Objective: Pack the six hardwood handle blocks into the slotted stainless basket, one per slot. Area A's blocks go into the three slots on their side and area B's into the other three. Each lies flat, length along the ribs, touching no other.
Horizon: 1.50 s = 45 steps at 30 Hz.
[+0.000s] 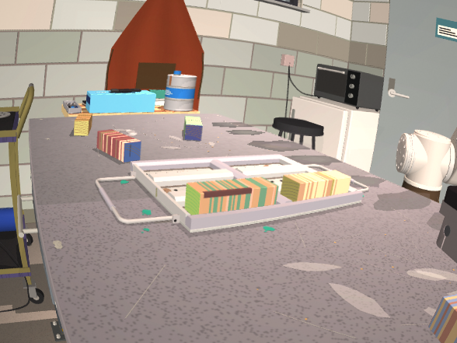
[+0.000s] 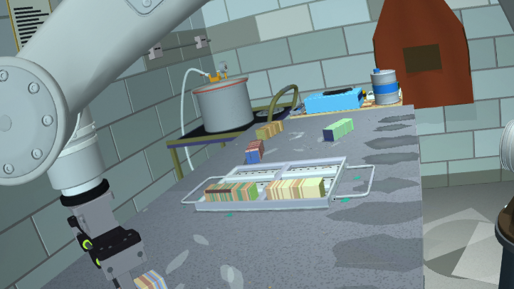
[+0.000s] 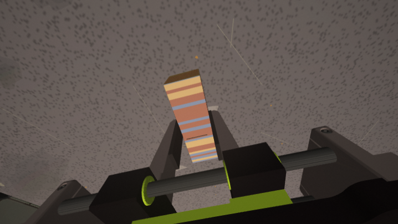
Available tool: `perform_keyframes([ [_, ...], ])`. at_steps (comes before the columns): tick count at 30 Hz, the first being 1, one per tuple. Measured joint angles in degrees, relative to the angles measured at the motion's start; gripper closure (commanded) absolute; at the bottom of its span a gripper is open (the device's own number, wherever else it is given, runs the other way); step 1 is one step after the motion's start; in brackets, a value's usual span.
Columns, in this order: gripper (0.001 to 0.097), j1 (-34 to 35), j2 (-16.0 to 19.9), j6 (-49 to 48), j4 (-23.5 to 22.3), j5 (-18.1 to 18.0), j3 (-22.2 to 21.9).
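Note:
A block striped orange, tan and blue (image 3: 192, 117) is held just above the near end of the table, far from the basket, and sits between the fingers of my gripper (image 3: 194, 131); the same block (image 1: 445, 317) shows at the table's near corner. The white slotted basket (image 1: 248, 189) lies mid-table and holds a green-and-orange block (image 1: 229, 196) and a yellow block (image 1: 314, 185) in its nearest row. Three more blocks lie beyond the basket: a red-striped one with a blue end (image 1: 118, 144), a small yellow one (image 1: 82, 124) and a green-and-blue one (image 1: 193, 128). My gripper is closed on the orange-striped block.
Behind the table a red apron (image 1: 155, 43) hangs on the brick wall, above a blue box (image 1: 120, 101) and a metal can (image 1: 180, 92). A cart (image 1: 15, 179) stands at the left edge. A stool (image 1: 298, 127) and a cabinet with an oven (image 1: 347, 86) stand at right.

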Motion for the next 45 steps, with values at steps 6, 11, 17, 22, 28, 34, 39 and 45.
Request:
perform_keyframes([
  [6,0.0941,0.00,-2.03,0.00,0.06,-5.13,3.23],
  [11,0.0941,0.00,-3.45,0.00,0.14,-8.94,6.06],
  [17,0.0941,-0.01,-3.45,-0.06,0.03,-9.29,6.06],
  [22,0.0941,-0.45,-4.34,-1.64,0.05,-8.42,4.21],
  [28,0.0941,-2.41,-8.00,-7.46,0.06,-5.41,-2.41],
  [34,0.0941,-6.36,-13.59,-16.66,0.06,-1.34,-12.05],
  [39,0.0941,-11.19,-18.39,-24.75,0.06,1.61,-19.79],
  [45,0.0941,-17.96,-22.86,-32.36,0.06,3.82,-26.46],
])
